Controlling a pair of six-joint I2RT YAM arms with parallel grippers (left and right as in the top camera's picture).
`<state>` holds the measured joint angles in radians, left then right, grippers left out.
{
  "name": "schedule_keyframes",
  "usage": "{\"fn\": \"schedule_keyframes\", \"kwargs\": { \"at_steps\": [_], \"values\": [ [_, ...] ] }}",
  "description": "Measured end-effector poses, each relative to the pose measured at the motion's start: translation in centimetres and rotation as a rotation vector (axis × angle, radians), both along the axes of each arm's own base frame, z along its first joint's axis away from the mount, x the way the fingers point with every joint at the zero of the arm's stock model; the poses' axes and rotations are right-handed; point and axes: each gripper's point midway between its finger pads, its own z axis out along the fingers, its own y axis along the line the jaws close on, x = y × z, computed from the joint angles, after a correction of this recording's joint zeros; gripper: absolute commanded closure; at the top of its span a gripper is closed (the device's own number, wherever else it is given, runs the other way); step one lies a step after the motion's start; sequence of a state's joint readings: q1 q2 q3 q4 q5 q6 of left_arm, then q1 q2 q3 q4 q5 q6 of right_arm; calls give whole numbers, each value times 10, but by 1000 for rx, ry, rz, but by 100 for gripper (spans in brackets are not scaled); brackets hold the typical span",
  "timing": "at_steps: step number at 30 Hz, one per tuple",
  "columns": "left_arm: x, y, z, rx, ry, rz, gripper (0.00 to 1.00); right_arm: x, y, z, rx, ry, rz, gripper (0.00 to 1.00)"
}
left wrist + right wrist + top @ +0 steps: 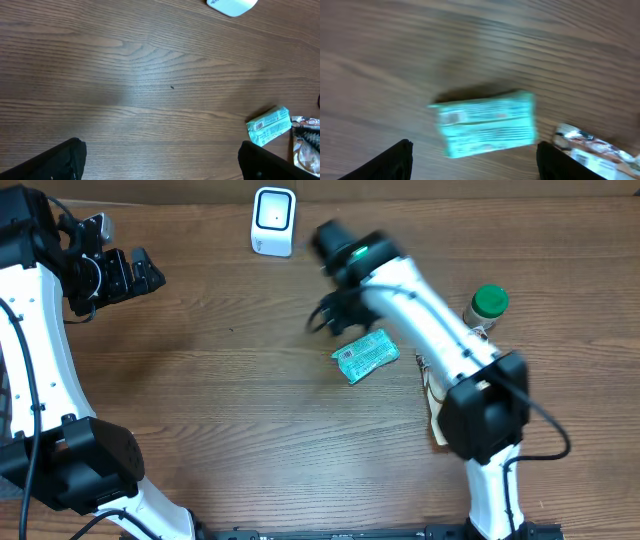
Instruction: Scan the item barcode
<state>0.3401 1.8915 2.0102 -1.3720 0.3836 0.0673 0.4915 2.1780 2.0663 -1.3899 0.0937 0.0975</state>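
Right pincer (474,162): fingers spread apart, gripping nothing.
Teal packet (485,125): flat on the table (220,400), just ahead of that pincer, between its two fingers' lines.
Foil wrapper (592,150): beside the packet, off the pincer's right finger.
Left pincer (160,165): wide apart, empty, well away from the packet.
White scanner (273,222): farthest, well beyond the right pincer.

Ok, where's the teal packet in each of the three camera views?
Overhead: teal packet just right of centre, beside the right arm.
Left wrist: lower right, near the edge.
Right wrist: centre of the picture, blurred.
Shared landmark: the shiny wrapper sits at the packet's lower right in both wrist views; overhead it lies partly under that arm.
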Motion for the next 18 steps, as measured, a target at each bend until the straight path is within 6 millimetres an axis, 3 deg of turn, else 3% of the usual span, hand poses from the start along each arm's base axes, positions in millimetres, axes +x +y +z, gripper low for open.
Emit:
{"fn": "schedule_keyframes", "kwargs": {
  "at_steps": [4, 9, 18],
  "values": [
    [0, 0, 0, 0, 0, 0, 0, 22, -55, -5, 99, 52, -95, 28],
    [0, 0, 0, 0, 0, 0, 0, 20, -97, -31, 196, 138, -169, 48],
    [0, 0, 0, 0, 0, 0, 0, 6, -107, -74, 187, 190, -226, 71]
  ]
}}
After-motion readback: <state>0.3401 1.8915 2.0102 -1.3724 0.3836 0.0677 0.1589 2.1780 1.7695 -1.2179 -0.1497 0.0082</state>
